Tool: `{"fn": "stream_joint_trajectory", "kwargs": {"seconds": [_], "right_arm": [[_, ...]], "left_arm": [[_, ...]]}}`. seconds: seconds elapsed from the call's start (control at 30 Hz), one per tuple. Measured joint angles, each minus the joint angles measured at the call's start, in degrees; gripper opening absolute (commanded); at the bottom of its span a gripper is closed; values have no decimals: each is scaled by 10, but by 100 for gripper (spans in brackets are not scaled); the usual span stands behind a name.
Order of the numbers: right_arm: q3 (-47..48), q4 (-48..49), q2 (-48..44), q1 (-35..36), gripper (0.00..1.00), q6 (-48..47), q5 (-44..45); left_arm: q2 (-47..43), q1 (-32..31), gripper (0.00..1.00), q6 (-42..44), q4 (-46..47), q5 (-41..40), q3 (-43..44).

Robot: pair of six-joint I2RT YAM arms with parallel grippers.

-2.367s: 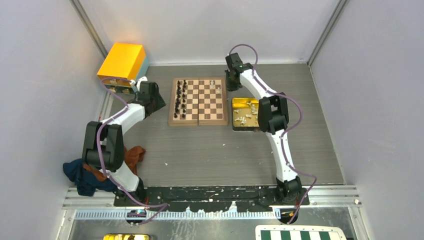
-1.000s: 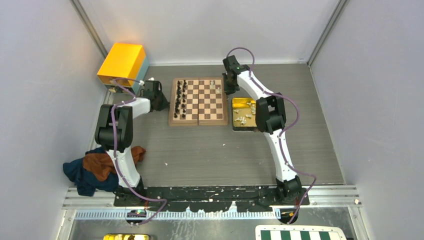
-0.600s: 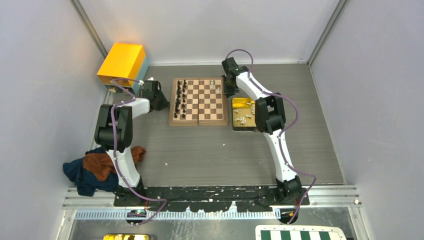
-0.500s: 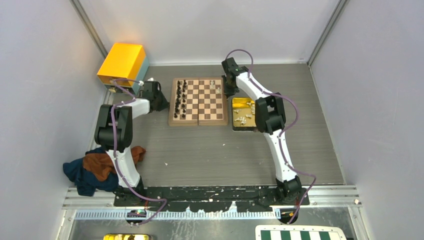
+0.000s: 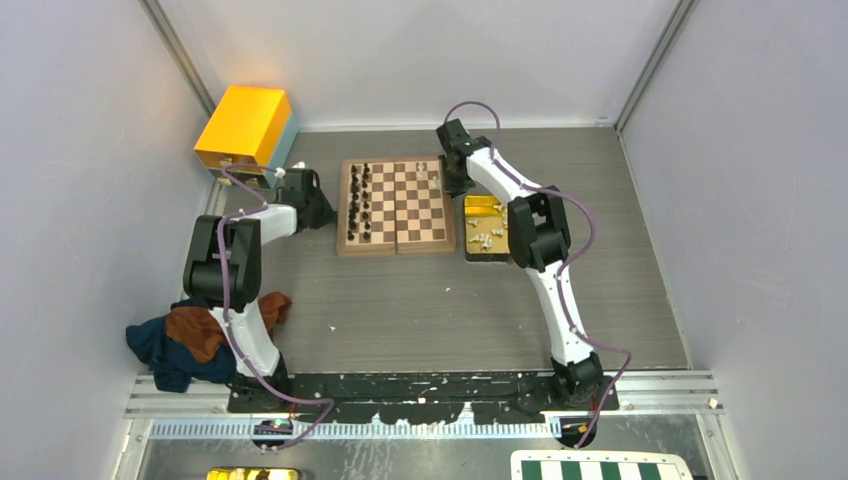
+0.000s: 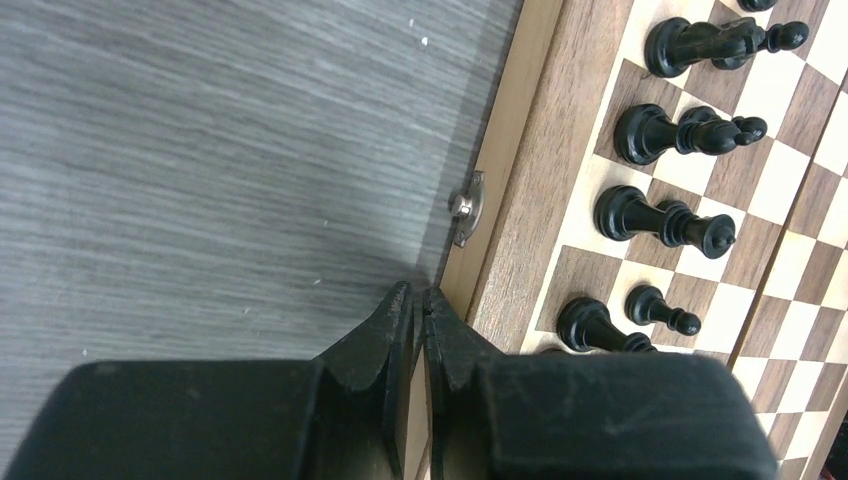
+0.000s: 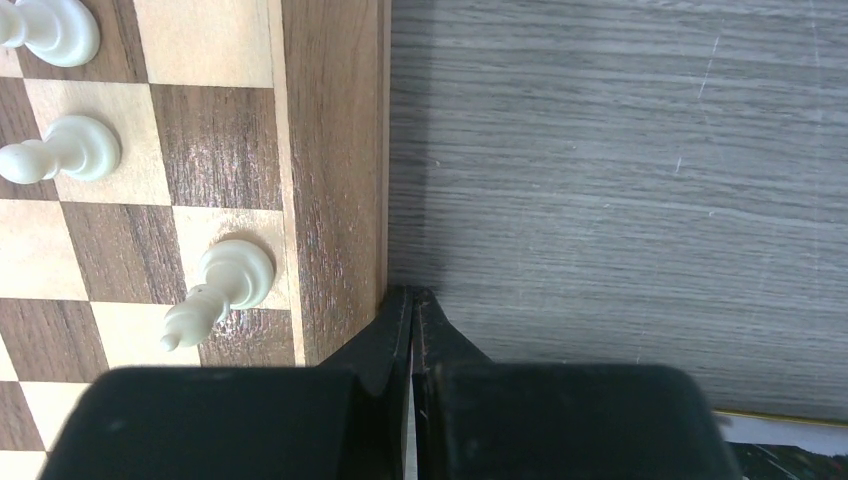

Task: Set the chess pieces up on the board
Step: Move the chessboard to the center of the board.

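Since half a second ago the right arm has edged toward the board, the left arm has swung its elbow outward, and the board has slid slightly toward the left jaws. Both pairs of jaws are clenched and grasp nothing. The left tips sit just beside the board's side wall, near its metal latch. The right tips touch the opposite wall. The wooden board lies flat on the tabletop between the jaws. Black pieces fill two rows nearest the left jaws, and a few white pieces stand just beside the right jaws.
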Motion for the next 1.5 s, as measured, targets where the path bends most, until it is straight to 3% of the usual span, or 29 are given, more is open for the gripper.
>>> {"fn": "stream_joint_trajectory", "kwargs": {"seconds": [0.47, 1.5], "right_arm": [[-54, 4, -32, 24, 3, -4, 21], [-278, 60, -187, 65, 3, 9, 60]], "left_arm": [[-46, 0, 11, 14, -9, -10, -46], [-144, -36, 11, 43, -45, -28, -125]]}}
